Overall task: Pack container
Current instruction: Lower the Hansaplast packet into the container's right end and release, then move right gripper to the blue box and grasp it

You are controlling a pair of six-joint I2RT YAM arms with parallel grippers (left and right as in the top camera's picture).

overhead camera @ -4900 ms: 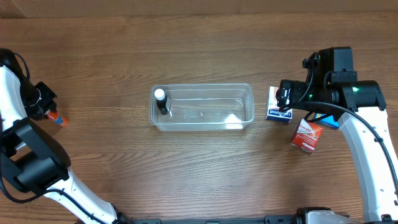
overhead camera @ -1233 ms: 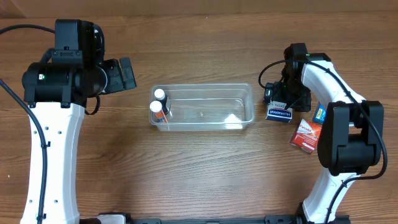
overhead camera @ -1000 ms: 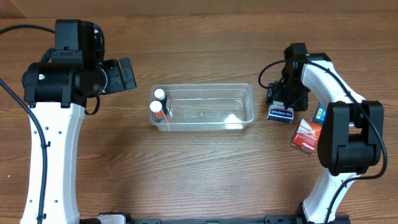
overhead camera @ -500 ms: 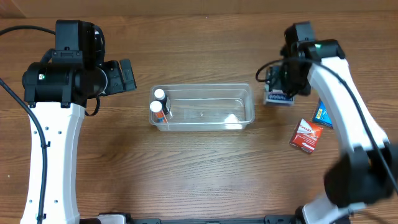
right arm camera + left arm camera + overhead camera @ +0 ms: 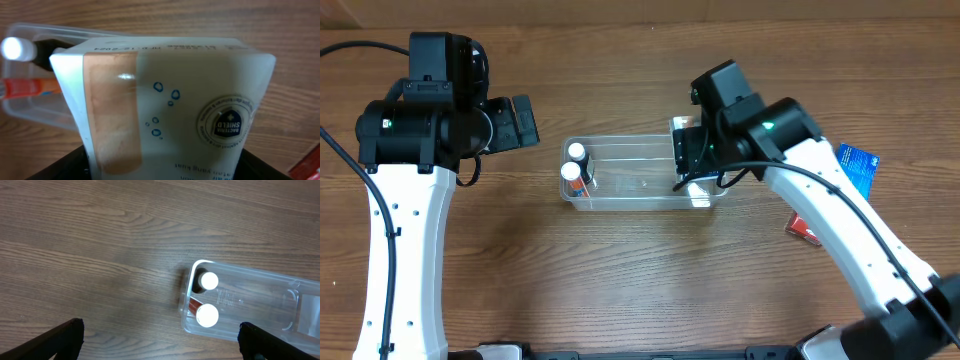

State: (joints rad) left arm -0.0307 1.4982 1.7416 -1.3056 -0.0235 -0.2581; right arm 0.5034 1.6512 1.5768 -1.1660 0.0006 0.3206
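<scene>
The clear container (image 5: 642,186) lies mid-table. Two white-capped bottles (image 5: 574,162) stand at its left end. My right gripper (image 5: 688,160) hovers over the container's right end, shut on a white bandage box (image 5: 680,127). That box (image 5: 165,95) fills the right wrist view, with the container (image 5: 35,112) and the bottles' caps (image 5: 12,47) behind it at the left. My left gripper (image 5: 525,122) hangs open above the table, left of the container. In the left wrist view the container (image 5: 260,305) and the bottles (image 5: 208,297) sit ahead, right of centre, beyond the open gripper (image 5: 160,347).
A blue box (image 5: 857,166) lies at the right of the table. A red box (image 5: 802,231) lies near it, partly hidden under my right arm. Its corner (image 5: 312,165) shows in the right wrist view.
My right gripper lifted the bandage box from the table to the right of the container and carried it left over the container's right end. The left arm stayed still.
</scene>
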